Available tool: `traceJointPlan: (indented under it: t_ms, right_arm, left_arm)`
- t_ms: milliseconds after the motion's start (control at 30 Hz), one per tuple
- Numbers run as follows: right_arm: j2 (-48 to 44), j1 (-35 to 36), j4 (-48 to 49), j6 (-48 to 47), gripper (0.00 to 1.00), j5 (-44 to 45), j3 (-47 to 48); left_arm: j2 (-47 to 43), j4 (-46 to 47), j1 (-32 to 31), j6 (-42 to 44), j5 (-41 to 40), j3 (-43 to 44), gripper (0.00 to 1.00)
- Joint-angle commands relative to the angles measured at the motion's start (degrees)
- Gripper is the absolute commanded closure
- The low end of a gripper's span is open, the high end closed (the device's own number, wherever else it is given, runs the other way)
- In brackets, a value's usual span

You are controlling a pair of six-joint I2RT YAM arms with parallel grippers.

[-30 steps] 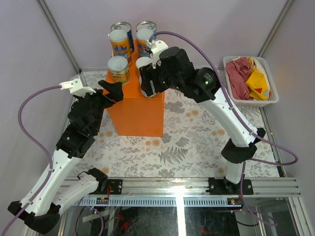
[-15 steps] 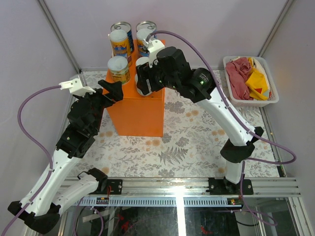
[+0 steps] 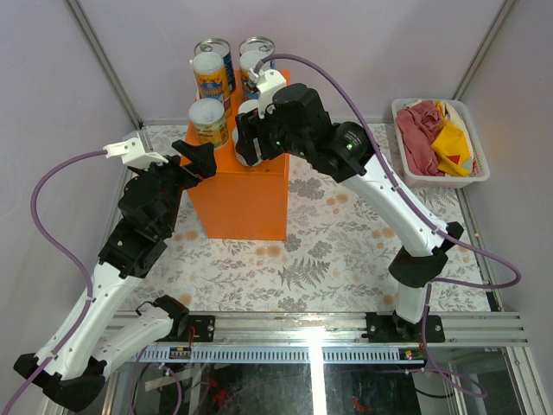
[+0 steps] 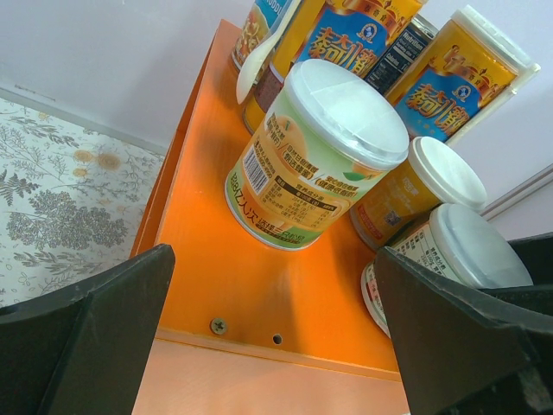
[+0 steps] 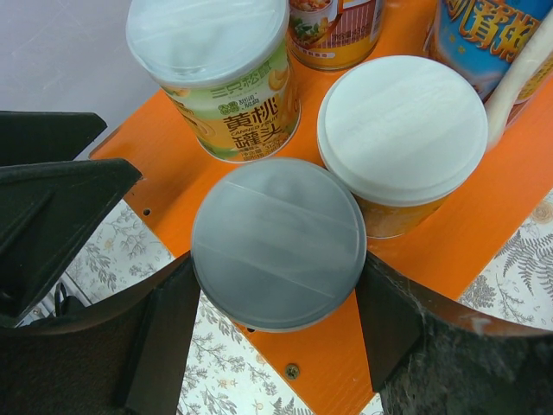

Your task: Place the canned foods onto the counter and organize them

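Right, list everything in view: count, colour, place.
box: one, orange, mid-table
blue cans: two, silver tops, back of box
tall cans: two, yellow-blue, white lids, before the blue cans
short cans: two, green-yellow labels, pale lids; one front left, one at front right edge
orange can: one, white lid, beside right short can
basket: one, white, table's far right
cloths: at least two, red and yellow, in basket
table: one, floral top
left gripper: open, at box's left edge
right gripper: closed around right short can

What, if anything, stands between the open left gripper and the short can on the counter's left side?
Nothing visible does: only bare counter lies between the left gripper and the short can straight ahead of it.
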Motion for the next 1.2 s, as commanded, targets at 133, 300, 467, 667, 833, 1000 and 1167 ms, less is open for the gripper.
traceJointPlan:
  t_ms: [133, 300, 467, 667, 833, 1000, 1167]
  right_arm:
    - [-2.2, 0.6, -2.3, 0.8, 0.34, 0.1, -4.0]
    - [-2.4, 0.6, -3.0, 0.8, 0.40, -0.6, -4.0]
    - [-3.2, 1.0, -3.1, 0.8, 0.42, -0.5, -3.7]
    - [-3.2, 1.1, -4.5, 0.5, 0.42, -0.6, -2.1]
    - [-3.6, 1.3, -5.0, 0.5, 0.41, -0.4, -2.7]
    - [-4.1, 1.3, -4.9, 0.6, 0.37, -0.1, -4.4]
    - [-3.9, 1.4, -5.0, 0.8, 0.21, -0.7, -4.8]
  left_arm:
    - [-0.5, 3.2, -0.2, 0.8, -0.7, -0.4, 0.00]
    - [-0.7, 3.0, -0.1, 0.7, -0.8, -0.4, 0.00]
    - [-0.5, 2.9, -0.1, 0.5, -0.7, -0.3, 0.00]
    - [-0.3, 2.9, -0.1, 0.2, -0.3, -0.1, 0.00]
    - [-0.1, 2.8, -0.2, 0.1, 0.0, 0.2, 0.00]
    - [-0.1, 2.7, -0.2, -0.1, 0.1, 0.3, 0.00]
    - [-0.1, 2.5, -0.1, -0.2, 0.2, 0.6, 0.00]
